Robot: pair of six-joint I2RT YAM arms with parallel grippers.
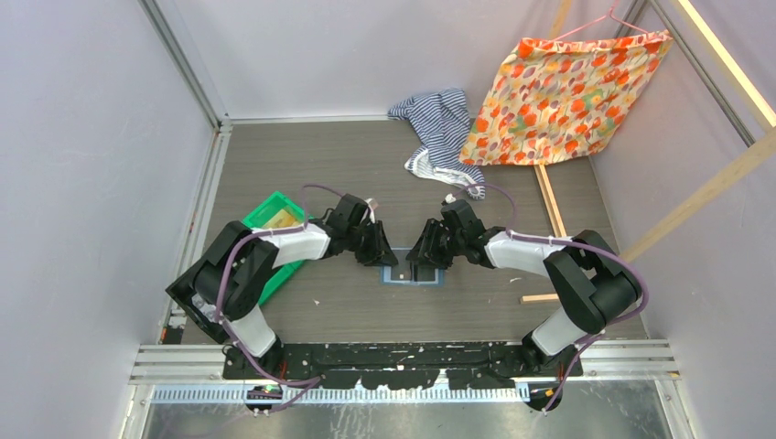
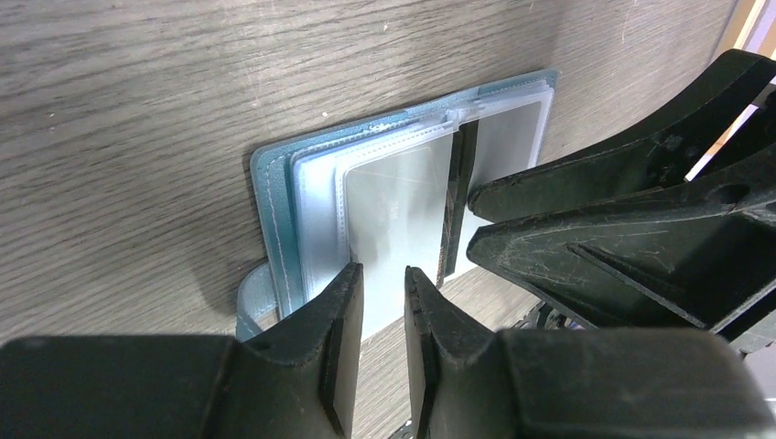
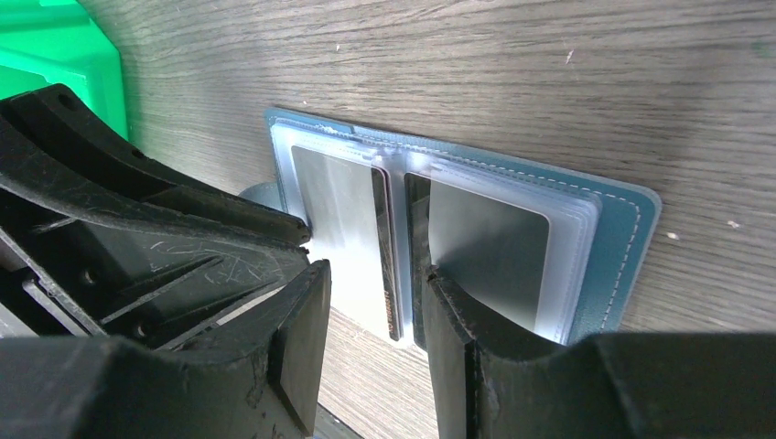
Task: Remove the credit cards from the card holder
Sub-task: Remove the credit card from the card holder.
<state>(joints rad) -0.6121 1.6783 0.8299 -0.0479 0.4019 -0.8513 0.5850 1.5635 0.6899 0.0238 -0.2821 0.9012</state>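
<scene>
The slate-blue card holder [image 2: 274, 192] lies open and flat on the table, its clear sleeves up; it also shows in the right wrist view [image 3: 622, 238] and in the top view [image 1: 403, 277]. Dark credit cards [image 3: 382, 247] sit in the sleeves, and their thin edges show beside the spine [image 2: 455, 210]. My left gripper [image 2: 382, 272] is open by a narrow gap, tips down over the near edge of one panel. My right gripper [image 3: 375, 272] is open, its tips straddling the card edges at the spine. The two grippers nearly touch above the holder [image 1: 382, 256] [image 1: 419, 258].
A green plastic bin [image 1: 274, 219] stands under the left forearm and shows in the right wrist view [image 3: 64, 46]. A striped cloth [image 1: 439, 128] lies at the back, and an orange floral cloth [image 1: 567, 91] hangs from a hanger. Wooden slats [image 1: 549, 201] stand at the right.
</scene>
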